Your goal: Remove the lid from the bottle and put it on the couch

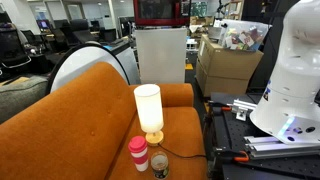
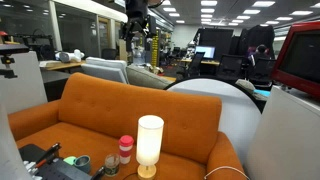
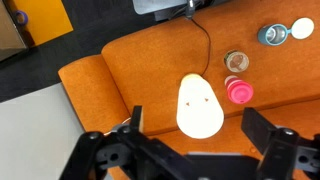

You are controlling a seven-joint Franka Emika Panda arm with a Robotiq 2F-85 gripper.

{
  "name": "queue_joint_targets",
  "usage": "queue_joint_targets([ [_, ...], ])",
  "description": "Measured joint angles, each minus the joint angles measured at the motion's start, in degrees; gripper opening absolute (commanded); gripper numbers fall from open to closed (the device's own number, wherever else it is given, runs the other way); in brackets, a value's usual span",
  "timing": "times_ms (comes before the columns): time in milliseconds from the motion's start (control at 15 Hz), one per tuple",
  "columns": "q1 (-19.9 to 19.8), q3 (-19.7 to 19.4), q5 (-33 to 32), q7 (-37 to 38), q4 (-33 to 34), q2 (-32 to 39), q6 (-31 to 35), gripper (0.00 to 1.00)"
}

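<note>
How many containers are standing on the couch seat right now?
3: the bottle with the red lid, a small dark jar next to that, and a teal cup. A white lid also lies on the couch.

The bottle [image 1: 139, 160] (red lid [image 1: 137, 145] on) stands on the couch [image 1: 80, 100].

- We see an open-plan office behind the couch [image 2: 100, 105], a large orange sofa; rows of ceiling lights [image 2: 210, 12] glow overhead in an exterior view;
- a glass partition [image 2: 85, 30] runs along one side; desks with monitors [image 2: 205, 52] stand farther back;
- we find stacked cardboard boxes [image 1: 228, 62] and dark office chairs [image 1: 18, 50] in an exterior view;
- the wrist view shows us dark floor [image 3: 35, 70] beside a pale surface [image 3: 25, 135].
</note>
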Motion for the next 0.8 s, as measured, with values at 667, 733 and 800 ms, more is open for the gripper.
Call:
queue_joint_targets([
  [667,0.3,0.0,0.0,0.0,-0.1,0.3,0.0,1.0],
  [733,0.6,0.0,0.0,0.0,-0.2,0.9,0.2,1.0],
  [800,1.1,0.0,0.0,0.0,-0.3,1.8,0.4,1.0],
])
